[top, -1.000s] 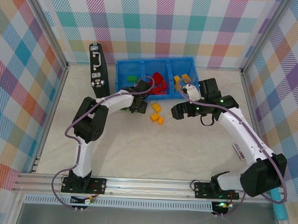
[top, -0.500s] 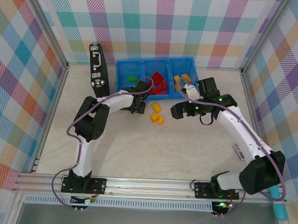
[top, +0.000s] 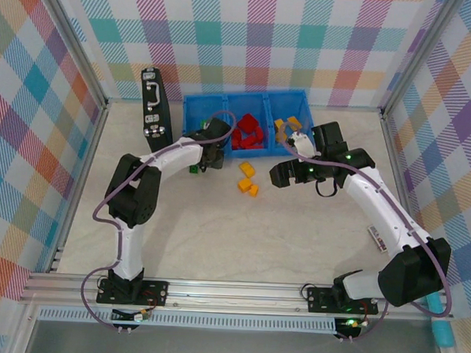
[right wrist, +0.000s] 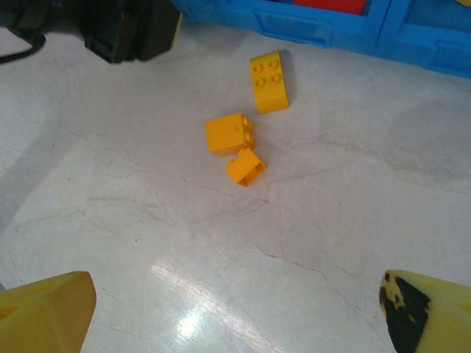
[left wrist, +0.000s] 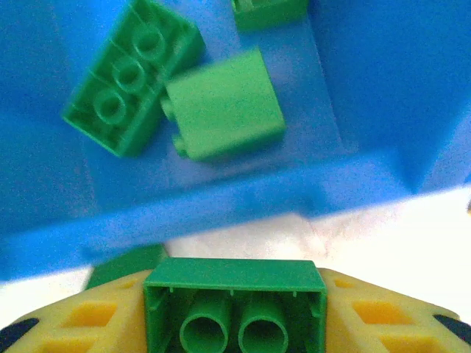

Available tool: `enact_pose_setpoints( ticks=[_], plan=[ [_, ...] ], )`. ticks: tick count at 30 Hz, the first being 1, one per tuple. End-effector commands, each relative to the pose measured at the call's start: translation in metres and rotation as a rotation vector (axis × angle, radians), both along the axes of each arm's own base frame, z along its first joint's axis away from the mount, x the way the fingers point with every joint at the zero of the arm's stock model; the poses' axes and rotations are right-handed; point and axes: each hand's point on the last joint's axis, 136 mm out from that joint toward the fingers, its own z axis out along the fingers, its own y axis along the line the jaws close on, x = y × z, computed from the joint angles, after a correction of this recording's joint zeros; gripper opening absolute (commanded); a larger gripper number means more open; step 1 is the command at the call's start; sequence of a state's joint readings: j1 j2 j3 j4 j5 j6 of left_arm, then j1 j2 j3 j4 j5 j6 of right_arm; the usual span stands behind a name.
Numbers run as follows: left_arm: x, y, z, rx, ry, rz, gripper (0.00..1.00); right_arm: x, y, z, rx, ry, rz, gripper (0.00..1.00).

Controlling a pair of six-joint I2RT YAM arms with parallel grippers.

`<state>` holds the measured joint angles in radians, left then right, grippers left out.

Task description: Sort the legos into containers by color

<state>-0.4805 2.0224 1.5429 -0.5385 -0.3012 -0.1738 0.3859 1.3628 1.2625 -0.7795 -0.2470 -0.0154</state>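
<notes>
**Green brick gripped at the tray's near rim**

At the far left a black case (top: 154, 109) stands just beside the blue tray (left wrist: 221, 202), apart from the metal rail (top: 84, 176) along the table's left edge. The left gripper (left wrist: 234, 323) hangs at the near rim of the tray's left compartment. Its yellow pads (left wrist: 88, 316) are closed on a green brick (left wrist: 234, 283), whose hollow underside faces the wrist camera. Past the rim, that compartment holds more green bricks (left wrist: 132, 77). A loose green brick (top: 194, 169) lies on the table just near of the tray.

The middle compartment holds red bricks (top: 247, 134) and the right one holds yellow bricks (top: 295, 120). Three loose yellow bricks (right wrist: 229, 134) lie close together on the table between the two grippers, with bare table open on their near side. The right gripper (right wrist: 235, 312) hovers to the right of them, spread wide and holding nothing. A sticker (top: 377, 238) on the right arm is too small to read.
</notes>
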Motion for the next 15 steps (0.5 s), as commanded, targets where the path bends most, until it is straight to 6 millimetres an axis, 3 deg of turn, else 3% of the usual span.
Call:
enact_pose_setpoints(
  ticks=[1, 11, 15],
  plan=[
    [0.028, 0.007, 0.030, 0.003, -0.114, 0.013, 0.47, -0.002, 0.002, 0.007, 0.001, -0.014, 0.025, 0.99],
    [0.077, 0.014, 0.033, 0.010, -0.203, 0.033, 0.50, 0.000, 0.000, 0.006, -0.015, -0.014, 0.024, 0.99],
    [0.086, 0.013, 0.023, 0.018, -0.190, 0.036, 0.56, 0.001, 0.002, 0.006, -0.015, -0.010, 0.027, 0.99]
  ],
)
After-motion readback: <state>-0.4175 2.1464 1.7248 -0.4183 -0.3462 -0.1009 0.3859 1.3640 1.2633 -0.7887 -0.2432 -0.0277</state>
